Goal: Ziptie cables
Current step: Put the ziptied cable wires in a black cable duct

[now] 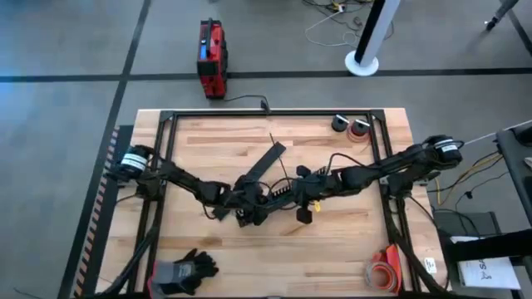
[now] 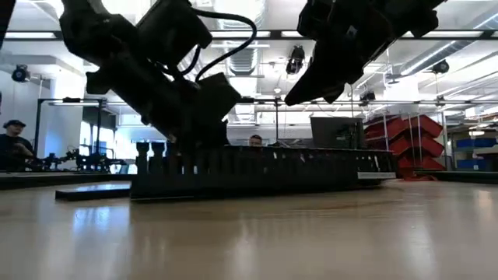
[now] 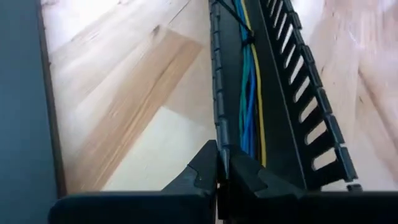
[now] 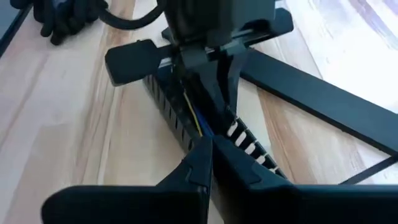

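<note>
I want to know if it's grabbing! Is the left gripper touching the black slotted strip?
Touching. In the left wrist view the left gripper is pinched on the wall of the slotted strip, beside the cables.

We are viewing the cables (image 3: 249, 106) as a slim bundle of thin wires, green, blue and yellow, lying lengthwise inside a long black slotted channel (image 3: 298, 93). In the left wrist view the bundle is running from the lower centre of the frame up toward the upper centre, the wires lying close together and roughly parallel, and a dark band is crossing them near the top. In the right wrist view we are seeing only a short stretch of the cables (image 4: 194, 118), yellow and blue, at the centre of the frame, lying in the same channel (image 4: 249, 146). The bundle's ends are hidden.
</note>
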Tool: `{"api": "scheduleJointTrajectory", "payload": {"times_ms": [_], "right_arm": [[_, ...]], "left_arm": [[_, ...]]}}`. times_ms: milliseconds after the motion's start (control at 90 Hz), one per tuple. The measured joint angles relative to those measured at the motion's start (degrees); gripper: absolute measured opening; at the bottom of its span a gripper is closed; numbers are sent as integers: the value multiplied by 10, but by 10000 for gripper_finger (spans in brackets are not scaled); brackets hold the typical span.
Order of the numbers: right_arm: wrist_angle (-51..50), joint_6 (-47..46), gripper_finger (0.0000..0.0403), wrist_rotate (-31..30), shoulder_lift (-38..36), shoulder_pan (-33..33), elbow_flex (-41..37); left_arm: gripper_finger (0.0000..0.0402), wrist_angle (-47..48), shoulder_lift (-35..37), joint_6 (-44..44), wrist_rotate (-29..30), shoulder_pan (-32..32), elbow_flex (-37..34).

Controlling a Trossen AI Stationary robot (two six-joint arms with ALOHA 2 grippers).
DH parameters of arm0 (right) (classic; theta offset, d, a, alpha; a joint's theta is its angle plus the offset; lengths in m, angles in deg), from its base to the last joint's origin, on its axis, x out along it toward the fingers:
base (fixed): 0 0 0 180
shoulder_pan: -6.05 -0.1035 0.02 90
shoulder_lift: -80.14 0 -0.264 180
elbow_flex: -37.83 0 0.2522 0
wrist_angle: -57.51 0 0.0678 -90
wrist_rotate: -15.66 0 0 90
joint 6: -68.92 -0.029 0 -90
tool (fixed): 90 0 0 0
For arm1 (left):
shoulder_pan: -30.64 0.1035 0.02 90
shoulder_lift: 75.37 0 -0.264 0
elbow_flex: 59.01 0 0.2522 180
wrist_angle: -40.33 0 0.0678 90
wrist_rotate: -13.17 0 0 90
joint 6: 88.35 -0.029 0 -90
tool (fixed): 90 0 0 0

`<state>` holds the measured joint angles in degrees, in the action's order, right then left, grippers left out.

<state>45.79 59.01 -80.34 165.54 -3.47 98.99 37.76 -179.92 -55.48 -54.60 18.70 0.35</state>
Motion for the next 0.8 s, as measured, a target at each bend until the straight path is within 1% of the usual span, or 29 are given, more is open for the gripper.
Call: {"api": "scheduleJointTrajectory", "payload": {"times_ms": [78, 278, 422, 578, 667, 800], "right_arm": [[0, 0, 0, 0, 0, 0, 0], [-1, -1, 0, -1, 0, 0, 0], [-6, -1, 0, -17, -1, 0, 0], [-45, -6, 0, -32, -4, 1, 7], [-47, -4, 0, -32, 1, 2, 7], [-43, 23, 0, -35, 17, 13, 7]], "left_arm": [[0, 24, 7, -25, 0, 0, 0], [0, 136, 59, -106, 4, 0, -4], [2, 192, 92, -136, 4, -1, -5], [20, 210, 99, -145, 4, -1, -5], [35, 208, 99, -163, 5, 0, -5], [60, 204, 101, -196, 6, 2, -5]]}}
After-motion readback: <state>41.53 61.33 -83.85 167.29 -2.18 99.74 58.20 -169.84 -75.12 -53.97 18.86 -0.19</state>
